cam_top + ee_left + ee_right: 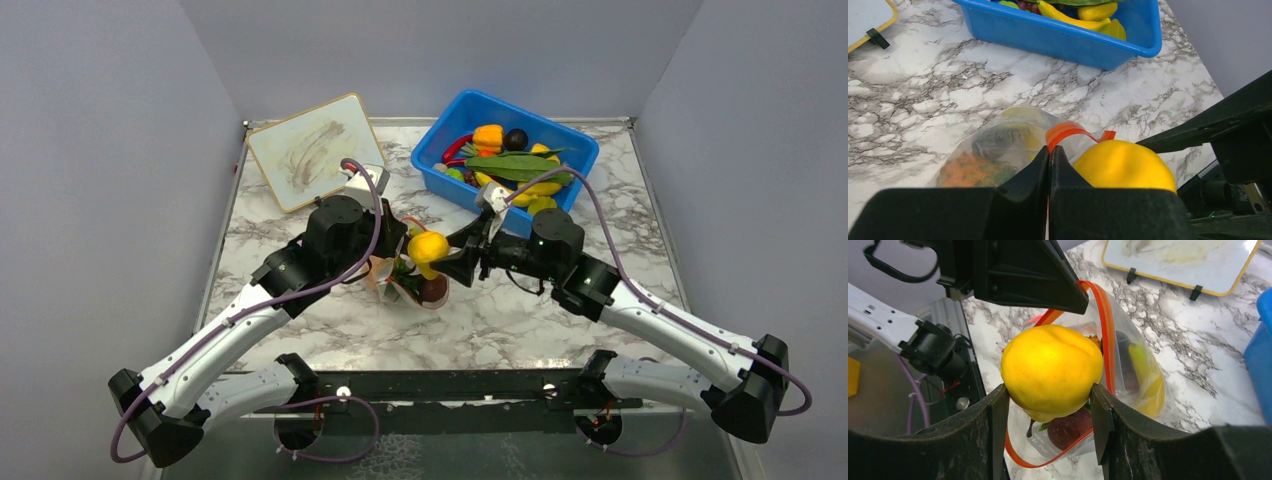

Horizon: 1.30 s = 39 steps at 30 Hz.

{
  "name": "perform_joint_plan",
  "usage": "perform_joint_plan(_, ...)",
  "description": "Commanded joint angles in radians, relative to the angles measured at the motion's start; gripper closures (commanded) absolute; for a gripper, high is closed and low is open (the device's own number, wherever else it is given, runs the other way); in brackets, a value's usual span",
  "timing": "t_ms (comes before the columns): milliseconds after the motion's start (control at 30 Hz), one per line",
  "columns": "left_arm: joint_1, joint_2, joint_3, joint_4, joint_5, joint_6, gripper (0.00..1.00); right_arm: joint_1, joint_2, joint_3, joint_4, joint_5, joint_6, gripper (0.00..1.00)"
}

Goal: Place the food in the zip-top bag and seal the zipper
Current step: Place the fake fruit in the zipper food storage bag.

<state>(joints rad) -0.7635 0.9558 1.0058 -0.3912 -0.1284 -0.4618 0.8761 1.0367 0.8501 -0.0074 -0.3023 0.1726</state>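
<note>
My right gripper (1048, 392) is shut on a round yellow fruit (1051, 370) and holds it just above the open mouth of the zip-top bag (1143, 390). The red-orange zipper (1106, 335) forms an open loop under the fruit. Inside the bag lie a dark red fruit (1070, 429) and a yellow banana (1140, 367). My left gripper (1049, 152) is shut on the zipper (1068, 132) and lifts that edge, with the bag (993, 150) beyond it and the yellow fruit (1123, 165) at its right. From above, both grippers meet over the bag (405, 285) at mid-table.
A blue bin (436, 160) with more toy food (515, 165) stands at the back right, close behind the right arm. A yellow-framed whiteboard (310, 150) lies at the back left. Grey walls enclose the marble table (500, 320).
</note>
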Motion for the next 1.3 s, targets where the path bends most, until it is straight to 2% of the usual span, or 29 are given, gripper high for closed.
perform_joint_plan(0, 0.006, -0.022, 0.028, 0.024, 0.05, -0.018, 1.0, 0.032, 0.024, -0.007, 0.04, 0.094, -0.063, 0.66)
perform_joint_plan(467, 0.006, -0.086, -0.032, 0.089, 0.148, -0.043, 1.0, 0.123, 0.13, 0.007, 0.063, 0.244, -0.132, 0.65)
perform_joint_plan(867, 0.006, -0.114, -0.067, 0.119, 0.2, -0.071, 1.0, 0.138, 0.191, 0.019, 0.087, 0.32, -0.108, 0.65)
perform_joint_plan(1033, 0.006, -0.119, -0.076, 0.129, 0.21, -0.079, 1.0, 0.139, 0.226, 0.011, 0.124, 0.314, -0.043, 0.64)
perform_joint_plan(1267, 0.006, -0.12, -0.107, 0.152, 0.223, -0.091, 1.0, 0.14, 0.255, -0.059, 0.267, 0.27, 0.132, 0.62)
